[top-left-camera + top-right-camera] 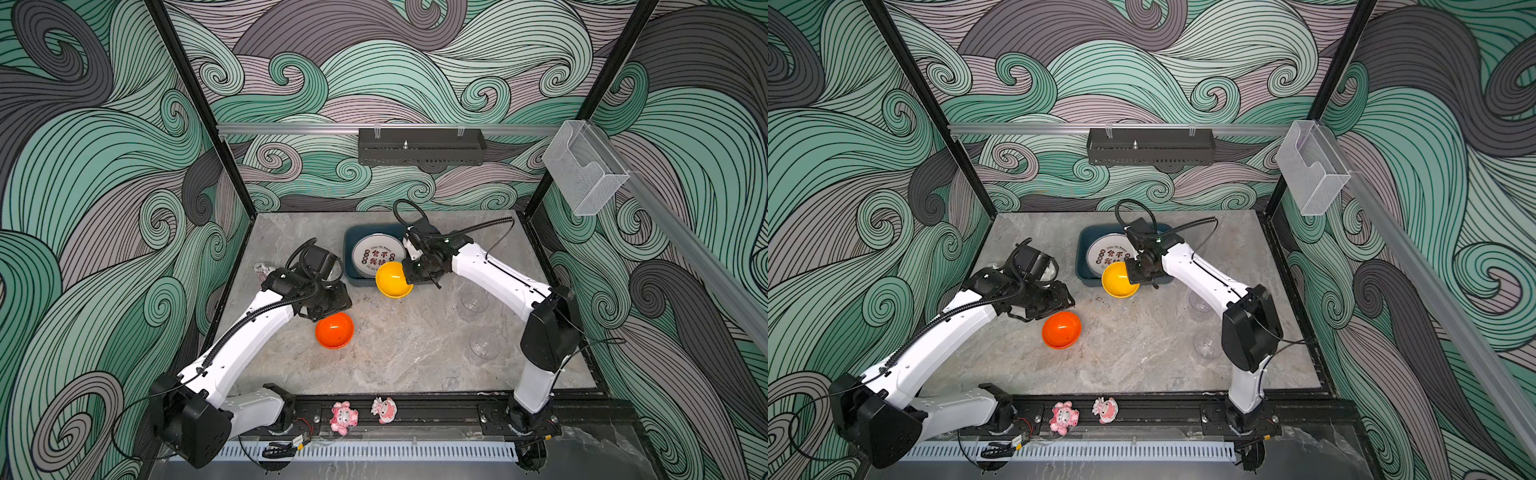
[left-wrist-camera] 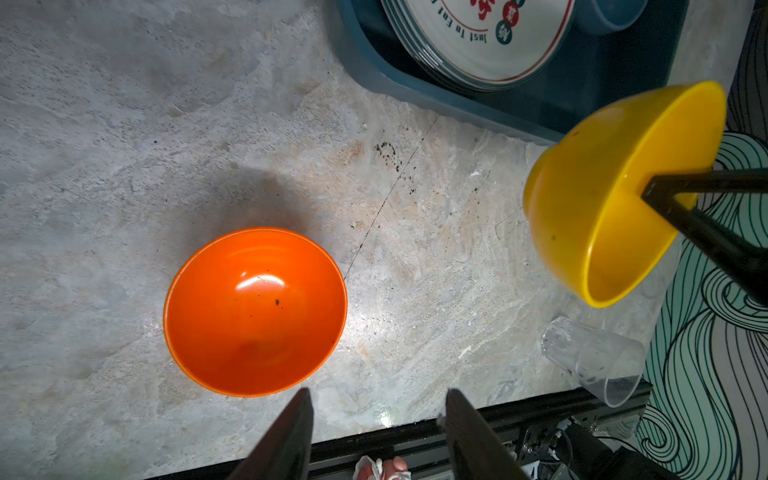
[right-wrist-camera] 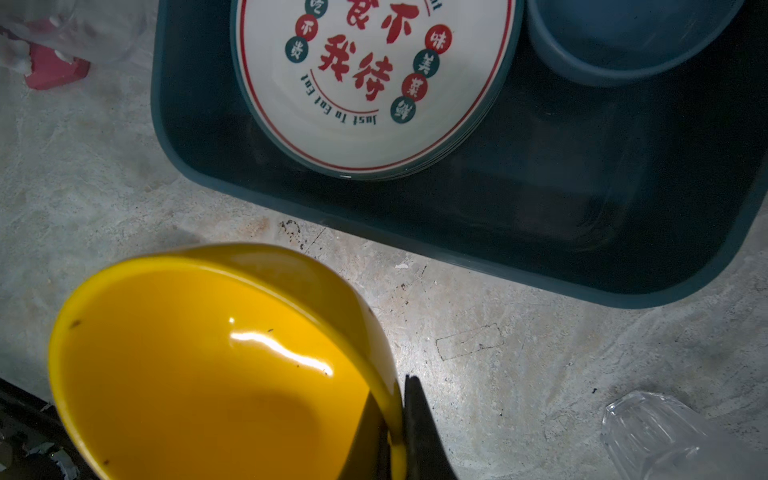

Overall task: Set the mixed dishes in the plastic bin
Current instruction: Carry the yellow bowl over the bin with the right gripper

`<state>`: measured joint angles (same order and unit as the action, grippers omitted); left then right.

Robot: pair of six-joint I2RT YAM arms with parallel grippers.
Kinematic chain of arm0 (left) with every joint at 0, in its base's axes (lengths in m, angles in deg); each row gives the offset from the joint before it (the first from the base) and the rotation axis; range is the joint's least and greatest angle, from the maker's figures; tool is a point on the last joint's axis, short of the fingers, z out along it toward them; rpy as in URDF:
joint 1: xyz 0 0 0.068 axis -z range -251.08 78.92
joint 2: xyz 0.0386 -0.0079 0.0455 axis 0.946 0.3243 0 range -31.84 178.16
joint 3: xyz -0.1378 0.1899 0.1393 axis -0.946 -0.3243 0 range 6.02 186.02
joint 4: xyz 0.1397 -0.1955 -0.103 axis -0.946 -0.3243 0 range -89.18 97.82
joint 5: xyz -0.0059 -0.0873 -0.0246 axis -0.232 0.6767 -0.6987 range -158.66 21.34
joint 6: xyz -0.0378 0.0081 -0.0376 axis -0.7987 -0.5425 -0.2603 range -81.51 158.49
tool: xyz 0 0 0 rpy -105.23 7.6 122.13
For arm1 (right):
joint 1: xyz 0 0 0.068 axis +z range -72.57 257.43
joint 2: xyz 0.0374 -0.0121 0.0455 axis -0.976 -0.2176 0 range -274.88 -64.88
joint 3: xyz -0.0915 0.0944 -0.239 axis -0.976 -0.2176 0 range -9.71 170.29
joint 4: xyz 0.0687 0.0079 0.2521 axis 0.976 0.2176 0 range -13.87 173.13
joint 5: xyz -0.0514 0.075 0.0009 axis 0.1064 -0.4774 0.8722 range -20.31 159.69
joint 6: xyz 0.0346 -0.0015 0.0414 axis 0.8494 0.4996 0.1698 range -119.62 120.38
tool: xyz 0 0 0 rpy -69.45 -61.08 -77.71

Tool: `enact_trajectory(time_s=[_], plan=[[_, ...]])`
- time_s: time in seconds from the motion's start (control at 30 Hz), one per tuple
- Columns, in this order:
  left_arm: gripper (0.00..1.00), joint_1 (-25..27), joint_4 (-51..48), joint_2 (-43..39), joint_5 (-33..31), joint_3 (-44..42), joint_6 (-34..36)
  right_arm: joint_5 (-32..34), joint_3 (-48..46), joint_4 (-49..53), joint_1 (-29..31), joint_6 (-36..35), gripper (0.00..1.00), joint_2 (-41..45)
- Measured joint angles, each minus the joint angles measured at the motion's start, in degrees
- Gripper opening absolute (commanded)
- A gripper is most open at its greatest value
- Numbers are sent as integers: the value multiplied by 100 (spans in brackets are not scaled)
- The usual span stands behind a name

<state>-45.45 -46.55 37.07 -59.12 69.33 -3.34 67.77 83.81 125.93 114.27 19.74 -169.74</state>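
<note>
Clearly, our right pincer point(image 3: 397, 415) pinches the rim of the yellow bowl point(image 3: 199, 374), tilted beside the plastic bin point(image 3: 540, 187); our left pincer point(image 2: 378, 401) stands spread near the orange bowl point(image 2: 255, 311) on the table point(image 2: 104, 166).

The desk point(image 1: 415, 365) is a grey, marbled slab, scuffed and stained. Toward its back, near the middle, the plastic bin point(image 1: 349, 262) sits flat on it, dark teal with rounded corners. In front of the bin and to the left, apart from it, the orange bowl point(image 1: 334, 330) stands open side up. Dark specks point(image 2: 390, 151) dot the stone between bowl and bin. On the right side rests a clear glass point(image 1: 473, 301), with a second clear glass point(image 1: 484, 345) nearer the front. At the left edge lies a small white and red thing point(image 1: 261, 271), too hidden to identify.
</note>
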Motion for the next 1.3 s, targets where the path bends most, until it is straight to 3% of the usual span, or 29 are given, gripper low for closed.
enact_trajectory(time_s=[0.67,1.3], plan=[[58,-127,-33,-240,-33,-348,-24,310,2162,503,-1250,-94,1,-1493],[58,-199,-260,-299,-59,-354,-42,306,4024,750,-1956,105,3,-3097]])
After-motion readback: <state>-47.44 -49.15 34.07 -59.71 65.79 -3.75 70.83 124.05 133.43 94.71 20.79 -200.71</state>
